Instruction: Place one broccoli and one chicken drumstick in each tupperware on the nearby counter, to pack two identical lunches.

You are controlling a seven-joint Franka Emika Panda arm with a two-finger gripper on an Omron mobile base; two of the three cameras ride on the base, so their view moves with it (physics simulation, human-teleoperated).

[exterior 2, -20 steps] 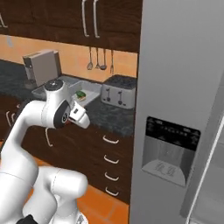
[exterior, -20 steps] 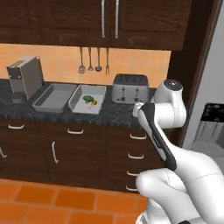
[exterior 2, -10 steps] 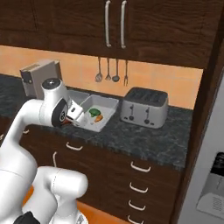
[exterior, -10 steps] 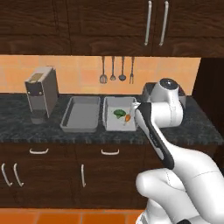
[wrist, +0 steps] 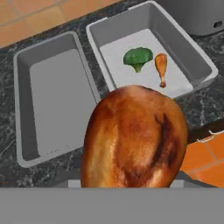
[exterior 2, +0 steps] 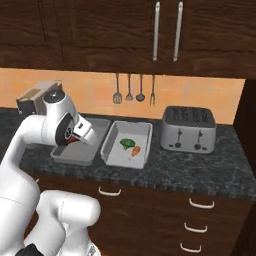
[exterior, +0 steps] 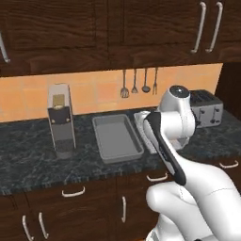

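Observation:
My gripper is shut on a chicken drumstick, whose glossy orange-brown bulk hides the fingertips in the hand view. It hangs near the counter's front edge, still short of two grey tupperware trays. The left tupperware has nothing in it. In the right tupperware lie a green broccoli and a second small drumstick, side by side. The same broccoli and drumstick show in the right base view. In the left base view my arm covers most of the right tupperware.
A silver toaster stands right of the trays, and a coffee machine stands to their left. Utensils hang on the orange wall. Dark cabinets hang overhead, and drawers with curved handles sit below the counter.
The base has moved, so the whole scene has shifted and the trays now sit closer, in front of the arm. The gripper still holds the drumstick.

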